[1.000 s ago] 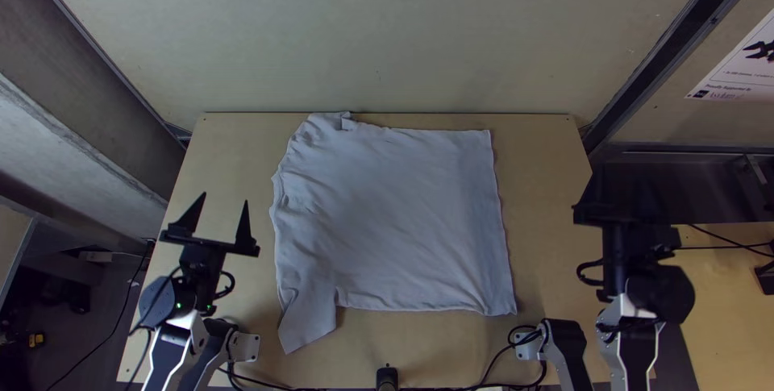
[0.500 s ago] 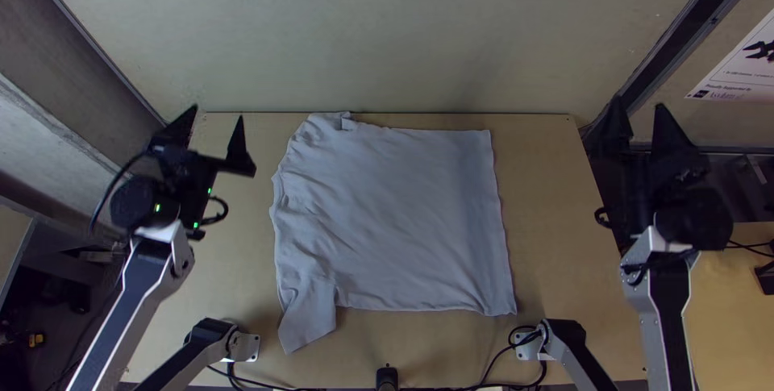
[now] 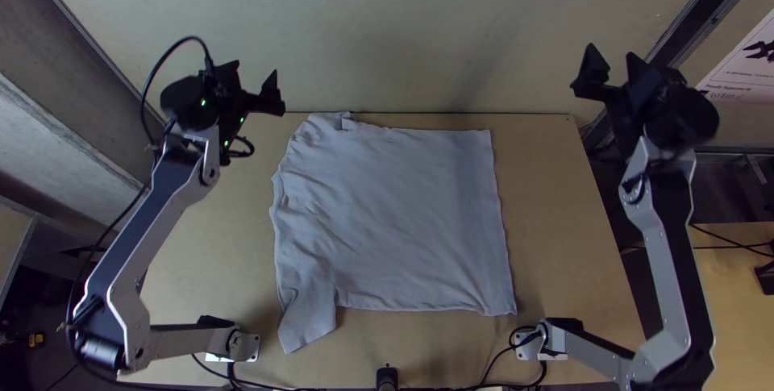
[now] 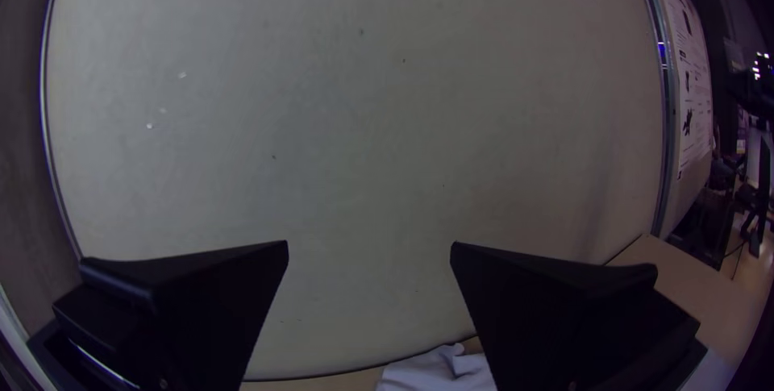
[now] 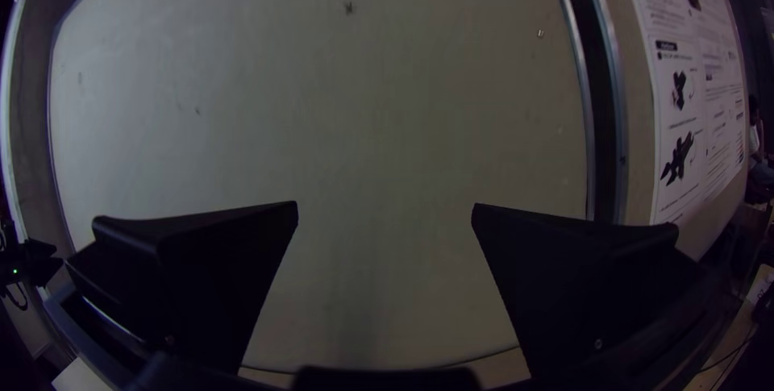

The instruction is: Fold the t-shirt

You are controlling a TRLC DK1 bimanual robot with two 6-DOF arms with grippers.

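Note:
In the top view my left gripper (image 3: 255, 75) is raised past the shirt's far left corner, open and holding nothing. My right gripper (image 3: 611, 59) stands high beyond the table's far right corner, also open and without cloth. The light grey t-shirt (image 3: 395, 214) lies spread mid-table, with a flap sticking out at its near left corner and small wrinkles along its left side. The left wrist view has a bit of the t-shirt (image 4: 439, 371) low between the spread fingers of the left gripper (image 4: 369, 244). In the right wrist view, the right gripper (image 5: 385, 204) has its fingers wide apart.
Wooden table (image 3: 564, 222) shows on both sides of the shirt. A pale wall panel (image 3: 387, 28) rises behind the far edge, and a printed poster (image 3: 746, 64) hangs at the right. Cables (image 3: 298, 388) run along the near edge.
Both arms have extended up the picture, away from the near edge; the left gripper has also shifted rightward lately, the right one leftward. Both grippers remain open, and the shirt lies unchanged.

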